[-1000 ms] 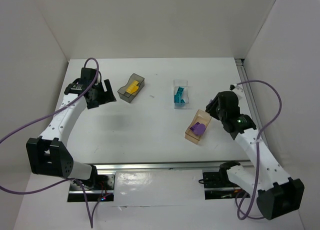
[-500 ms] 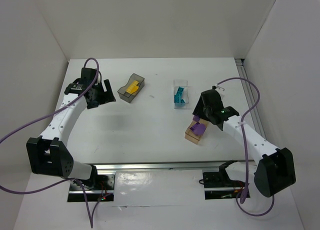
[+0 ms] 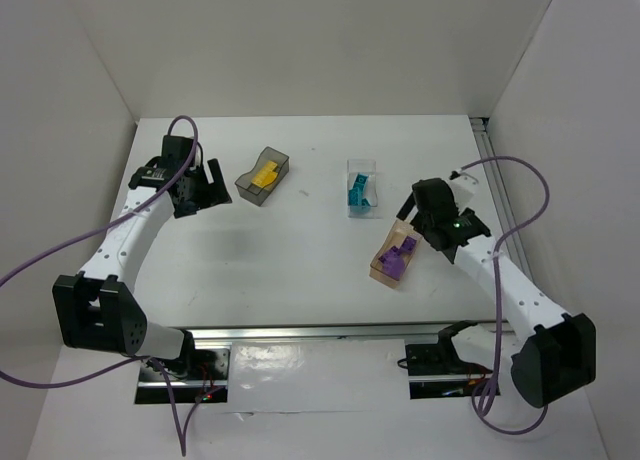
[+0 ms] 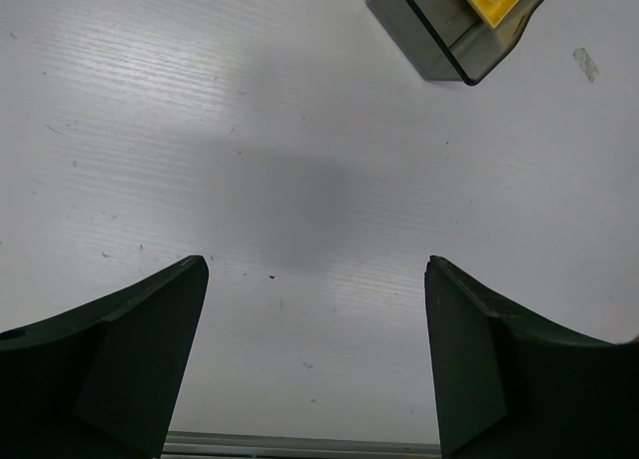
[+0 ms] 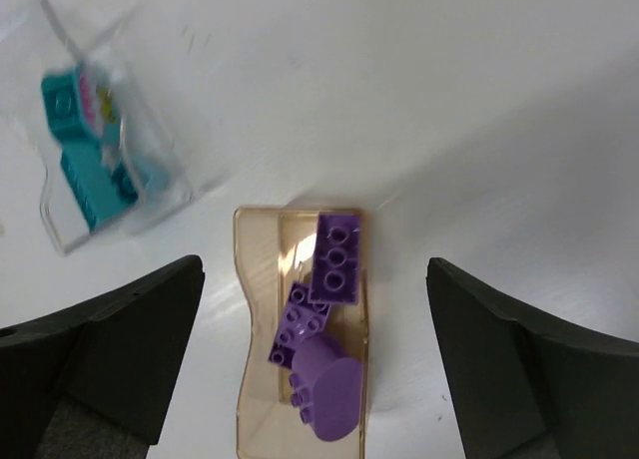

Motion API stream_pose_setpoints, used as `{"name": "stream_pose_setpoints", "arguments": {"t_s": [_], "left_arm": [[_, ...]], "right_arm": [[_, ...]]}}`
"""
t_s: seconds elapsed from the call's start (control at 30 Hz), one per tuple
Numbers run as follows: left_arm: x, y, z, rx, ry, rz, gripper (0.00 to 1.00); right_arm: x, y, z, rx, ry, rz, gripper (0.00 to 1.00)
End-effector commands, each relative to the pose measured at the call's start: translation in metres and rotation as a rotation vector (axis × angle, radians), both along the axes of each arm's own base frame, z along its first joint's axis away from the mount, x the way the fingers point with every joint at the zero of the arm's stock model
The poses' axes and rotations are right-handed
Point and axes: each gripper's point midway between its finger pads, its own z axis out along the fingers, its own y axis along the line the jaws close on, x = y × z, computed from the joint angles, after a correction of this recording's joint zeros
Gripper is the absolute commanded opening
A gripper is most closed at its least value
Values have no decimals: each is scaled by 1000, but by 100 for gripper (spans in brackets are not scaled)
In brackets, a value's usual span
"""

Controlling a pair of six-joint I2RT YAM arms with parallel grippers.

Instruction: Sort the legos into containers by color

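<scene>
My right claw (image 5: 315,269) hung spread wide and empty over the amber bin (image 5: 243,279), purple legos (image 5: 334,259) lying inside it, left claw (image 4: 315,269) gaping well off to its left; sorting looked finished to me, so next I'd lift clear without nudging that bin.

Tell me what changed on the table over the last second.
The right end effector swung left over the amber-peach translucent plastic bin, opened and let a purple studded plastic brick drop in beside the other purple pieces, then drew back right. The left end effector, the smoky grey bin with yellow bricks and the clear bin with teal bricks stayed put.
</scene>
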Motion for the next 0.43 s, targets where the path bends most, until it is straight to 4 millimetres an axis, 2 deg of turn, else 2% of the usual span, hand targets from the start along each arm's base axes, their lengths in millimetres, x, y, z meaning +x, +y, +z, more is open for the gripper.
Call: {"name": "stream_pose_setpoints", "arguments": {"t_s": [0.0,0.07,0.1,0.2,0.37,0.4], "left_arm": [[6,-2,9,-1,-26,-16,93],[7,-3,13,-2,-35,-16,93],[7,-3,13,-2,-35,-16,93],[7,-3,13,-2,-35,-16,93],[11,-5,18,-12,-54,-22,93],[11,-5,18,-12,-54,-22,93]], "right_arm": [[-12,-71,47,-100,-138,-406,100],[-25,-93,50,-133,-127,-513,100],[-26,-102,60,-143,-151,-556,100],[-29,-122,68,-187,-140,-596,100],[-14,-117,70,-166,-129,-489,100],[-13,-115,65,-153,-114,-463,100]]}}
